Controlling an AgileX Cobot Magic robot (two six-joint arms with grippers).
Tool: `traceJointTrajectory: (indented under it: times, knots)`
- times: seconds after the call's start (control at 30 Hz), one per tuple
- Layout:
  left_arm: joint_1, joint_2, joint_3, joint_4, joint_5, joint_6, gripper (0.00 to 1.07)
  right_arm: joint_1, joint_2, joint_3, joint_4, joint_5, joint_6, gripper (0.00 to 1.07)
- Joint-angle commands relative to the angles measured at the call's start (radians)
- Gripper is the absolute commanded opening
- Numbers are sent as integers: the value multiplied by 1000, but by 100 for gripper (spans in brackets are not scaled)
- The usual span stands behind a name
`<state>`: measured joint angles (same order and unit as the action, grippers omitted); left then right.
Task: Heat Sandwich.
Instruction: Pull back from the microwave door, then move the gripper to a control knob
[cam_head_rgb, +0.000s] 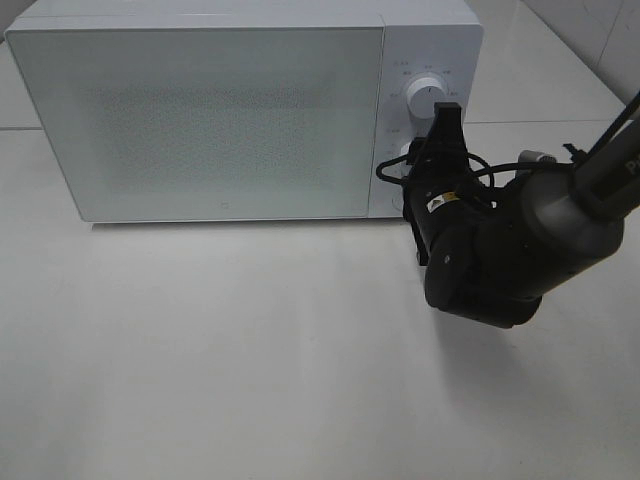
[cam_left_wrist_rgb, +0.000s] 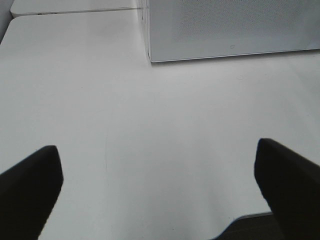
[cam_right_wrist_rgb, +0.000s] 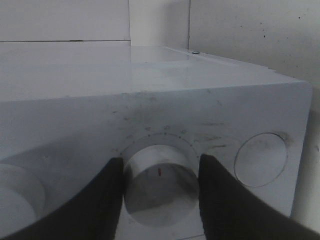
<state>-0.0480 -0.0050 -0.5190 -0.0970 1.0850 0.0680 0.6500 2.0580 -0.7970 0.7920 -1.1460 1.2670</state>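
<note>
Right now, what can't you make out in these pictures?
Sandwich: in no view; the microwave's closed door hides the inside.
Middle knob: in the high view, the right hand partly covers it.
Dial markings: too small and blurred.
Left hand: only fingertips show, cut off by the frame edge.

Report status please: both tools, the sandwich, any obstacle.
Left tool open above table. Right tool closed on middle knob. Sandwich not visible; microwave door shut.
</note>
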Motion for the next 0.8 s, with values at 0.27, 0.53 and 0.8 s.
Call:
traceJointTrajectory:
  times: [0.27, 0.53, 0.8]
  knots:
    - [2, -17, 1, 0, -14, -5, 100, 1, -11, -10, -42, -87, 13, 19]
    - [2, -17, 1, 0, -14, -5, 100, 1, -11, -10, -41, -91, 13, 28]
    - [2, -17, 1, 0, -14, -5, 100, 1, -11, -10, -34, -147, -13, 60]
